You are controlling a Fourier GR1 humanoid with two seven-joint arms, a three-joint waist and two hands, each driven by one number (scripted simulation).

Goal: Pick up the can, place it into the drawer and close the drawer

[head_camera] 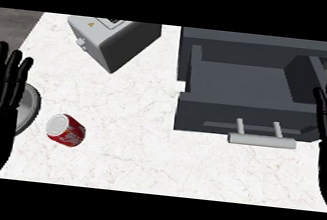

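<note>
No wording legible anywhere. Grey appliance at the counter's far edge: small yellow triangular warning sign on its top face, near the left corner; symbol inside too small to make out. Beside it, a dark panel with pale marks, unreadable. Red can, standing upright on the counter: white patches on the label, no letters or brand that can be told.

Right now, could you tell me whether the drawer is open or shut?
Open. The drawer is pulled out from its cabinet, its bare inside showing, with the handle at its front. The can is on the counter, outside it.
</note>
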